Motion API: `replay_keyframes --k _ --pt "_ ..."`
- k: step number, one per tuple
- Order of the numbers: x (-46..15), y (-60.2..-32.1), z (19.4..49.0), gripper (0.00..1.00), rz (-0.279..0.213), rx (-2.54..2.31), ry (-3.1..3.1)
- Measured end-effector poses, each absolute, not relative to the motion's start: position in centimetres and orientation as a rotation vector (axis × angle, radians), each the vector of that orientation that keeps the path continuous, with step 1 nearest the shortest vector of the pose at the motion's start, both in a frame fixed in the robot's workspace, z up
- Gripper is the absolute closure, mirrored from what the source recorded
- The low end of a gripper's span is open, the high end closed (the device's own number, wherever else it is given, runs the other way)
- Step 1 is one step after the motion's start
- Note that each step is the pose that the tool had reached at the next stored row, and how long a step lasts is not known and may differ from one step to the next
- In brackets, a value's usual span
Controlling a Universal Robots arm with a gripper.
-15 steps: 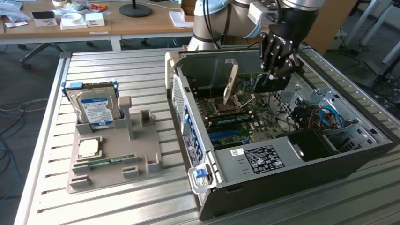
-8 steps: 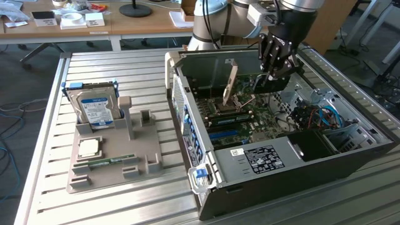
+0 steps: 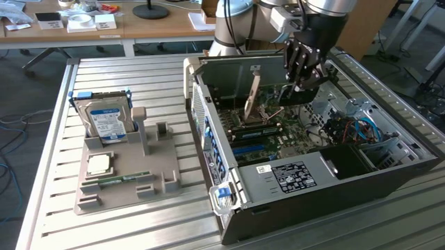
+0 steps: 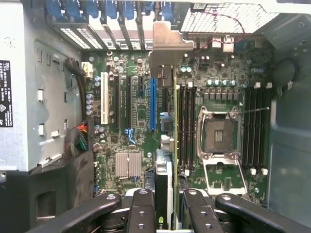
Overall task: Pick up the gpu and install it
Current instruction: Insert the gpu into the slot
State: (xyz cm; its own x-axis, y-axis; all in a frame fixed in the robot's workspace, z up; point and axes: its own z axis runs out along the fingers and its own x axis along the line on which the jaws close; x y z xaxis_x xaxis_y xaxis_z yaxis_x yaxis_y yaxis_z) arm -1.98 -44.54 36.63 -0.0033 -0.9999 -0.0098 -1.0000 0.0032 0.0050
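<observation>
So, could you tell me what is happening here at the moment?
The robot arm's pincer grips the gpu on edge inside the open computer case, over the motherboard. The card is not yet in a slot. On the exterior view's left, a hard drive stands in a grey holder on the table.

Hard drive upright in grey holder; memory stick standing on its long edge; slatted table.
</observation>
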Motion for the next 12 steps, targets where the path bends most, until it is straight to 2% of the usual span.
replay_keyframes --k 12 --pt "-3.1 -44.6 35.1 0.73 0.017 -2.265 2.173"
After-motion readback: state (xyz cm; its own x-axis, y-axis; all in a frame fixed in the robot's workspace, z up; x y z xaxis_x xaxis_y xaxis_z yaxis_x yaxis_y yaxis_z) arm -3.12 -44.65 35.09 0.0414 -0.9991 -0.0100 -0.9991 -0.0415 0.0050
